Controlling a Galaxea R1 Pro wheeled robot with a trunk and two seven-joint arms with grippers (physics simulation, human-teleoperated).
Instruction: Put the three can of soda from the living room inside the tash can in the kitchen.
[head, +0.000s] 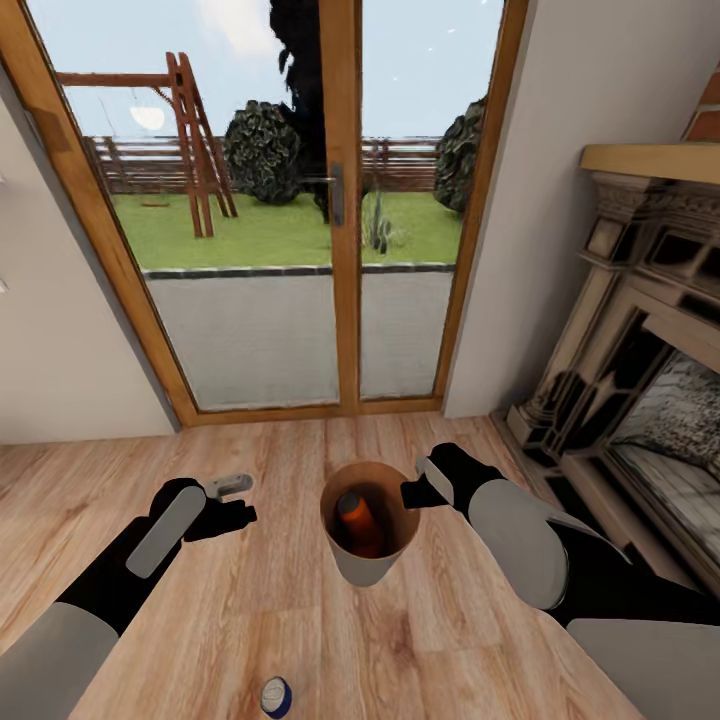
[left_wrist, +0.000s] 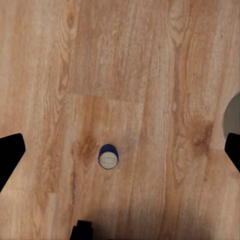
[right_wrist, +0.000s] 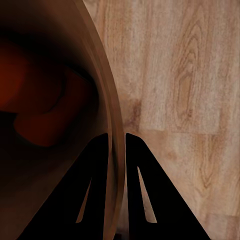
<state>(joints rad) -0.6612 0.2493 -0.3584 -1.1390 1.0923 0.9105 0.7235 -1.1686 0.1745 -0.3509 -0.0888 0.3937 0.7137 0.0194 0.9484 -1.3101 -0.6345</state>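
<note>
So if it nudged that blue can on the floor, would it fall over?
Probably. The blue can stands upright on smooth wood floor, small and narrow, so a high push could tip it. Once down, its round body would likely roll.

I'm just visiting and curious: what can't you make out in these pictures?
- Head view: the bin wall hides how many cans lie under the orange can.
- Head view: the blue can is too small to read.
- Right wrist view: the bin's inside is a dark blur.

Home living room: wood plank floor (head: 280, 620), fireplace (head: 640, 400), glass garden doors (head: 300, 200).
</note>
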